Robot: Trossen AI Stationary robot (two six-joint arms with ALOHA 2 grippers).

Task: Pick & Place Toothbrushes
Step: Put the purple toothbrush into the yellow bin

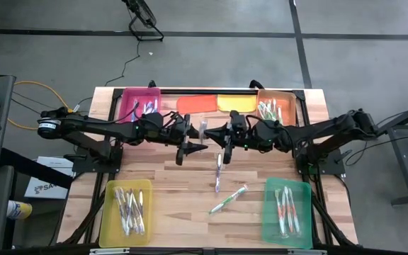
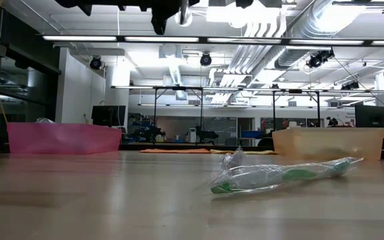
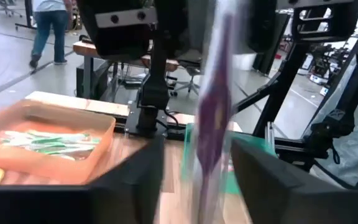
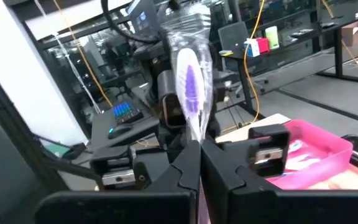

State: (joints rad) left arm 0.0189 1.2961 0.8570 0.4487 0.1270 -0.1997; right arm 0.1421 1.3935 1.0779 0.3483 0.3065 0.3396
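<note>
Handing over purple toothbrush (image 4: 188, 84) mid-air: right end effector (image 4: 199, 163) pinching it, left end effector (image 3: 194, 168) spread around it. Risking a drop onto desk (image 1: 190, 191) if right lets go too early.

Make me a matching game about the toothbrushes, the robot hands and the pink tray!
Things:
1. purple toothbrush
2. green toothbrush
3. left gripper
4. pink tray

Places or states:
A. lying on the bare table
B. next to the orange cloth
C. pinched in the shut right gripper
D. open, one finger on each side of the purple toothbrush

Pairs: 1-C, 2-A, 3-D, 4-B
</note>
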